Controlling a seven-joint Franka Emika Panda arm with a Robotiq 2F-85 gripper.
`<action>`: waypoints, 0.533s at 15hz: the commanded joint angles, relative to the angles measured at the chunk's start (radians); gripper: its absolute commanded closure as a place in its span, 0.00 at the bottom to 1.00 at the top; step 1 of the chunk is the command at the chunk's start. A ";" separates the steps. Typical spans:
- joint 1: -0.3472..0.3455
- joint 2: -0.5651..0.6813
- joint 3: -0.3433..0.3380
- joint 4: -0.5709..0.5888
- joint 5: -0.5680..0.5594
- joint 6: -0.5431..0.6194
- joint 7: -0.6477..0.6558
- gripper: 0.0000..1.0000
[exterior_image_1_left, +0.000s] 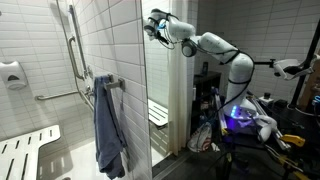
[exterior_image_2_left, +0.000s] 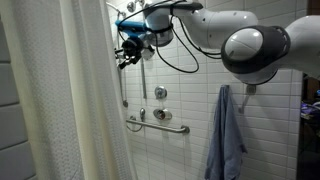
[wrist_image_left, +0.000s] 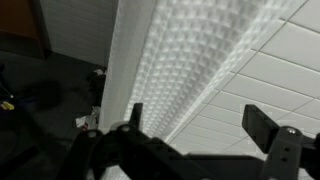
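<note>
My gripper (exterior_image_1_left: 152, 27) is raised high at the top of a white waffle-textured shower curtain (exterior_image_1_left: 172, 100). It shows in both exterior views, and the gripper (exterior_image_2_left: 128, 50) hangs just beside the curtain's (exterior_image_2_left: 60, 100) upper edge. In the wrist view the gripper (wrist_image_left: 198, 122) is open; its two dark fingers (wrist_image_left: 262, 122) stand wide apart with nothing between them. Beyond them the curtain (wrist_image_left: 185, 50) runs away diagonally next to the white tiled wall (wrist_image_left: 275, 80). I cannot tell whether a finger touches the curtain.
A blue towel (exterior_image_1_left: 108, 130) hangs on a wall hook, also visible as the towel (exterior_image_2_left: 228, 135). Grab bars (exterior_image_1_left: 72, 50) and a horizontal bar (exterior_image_2_left: 160, 125) are fixed to the tiles. A white slatted shower seat (exterior_image_1_left: 25, 150) stands low. Cluttered equipment (exterior_image_1_left: 245, 118) surrounds the arm's base.
</note>
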 joint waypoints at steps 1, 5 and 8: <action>-0.016 -0.023 0.023 -0.024 0.064 0.009 0.095 0.00; -0.012 -0.010 0.021 -0.016 0.125 0.049 0.163 0.00; -0.006 0.000 0.018 0.001 0.160 0.076 0.227 0.00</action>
